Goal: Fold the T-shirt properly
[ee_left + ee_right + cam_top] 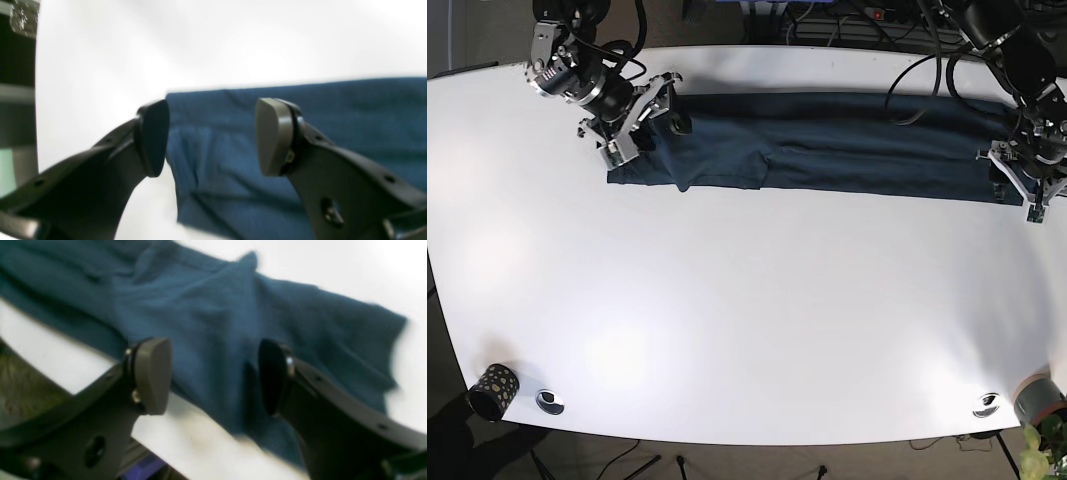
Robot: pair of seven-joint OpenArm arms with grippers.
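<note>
Presently: blue T-shirt, folded into a long band; left gripper and right gripper poised at its opposite ends, jaws wide, holding nothing.

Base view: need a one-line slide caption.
Both open grippers, left and right, hover at opposite ends of a long blue T-shirt on the white table.

White table — the blue T-shirt lies along its far edge, 1 cup at a near corner.
</note>
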